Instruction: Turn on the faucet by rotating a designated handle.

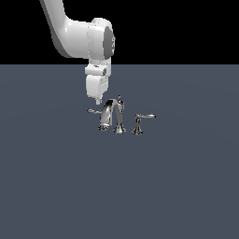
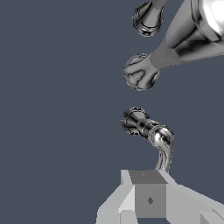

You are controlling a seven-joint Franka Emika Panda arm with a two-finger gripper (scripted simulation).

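The faucet (image 1: 111, 115) is a small chrome set on the grey floor, with an arched spout and a knob on top. The handle (image 1: 94, 111) is the thin lever pointing to the exterior view's left. My gripper (image 1: 97, 100) hangs straight down just above the handle, close to it, fingers together and holding nothing. In the wrist view the handle (image 2: 161, 141) runs from its round base toward my gripper (image 2: 145, 178), and its tip goes out of sight under the fingers. The spout's base (image 2: 140, 72) lies beyond it.
The other chrome lever (image 1: 146, 116) points to the exterior view's right, above its flared post (image 1: 137, 129); its base also shows in the wrist view (image 2: 148, 19). The grey floor (image 1: 56, 186) spreads flat all around the set.
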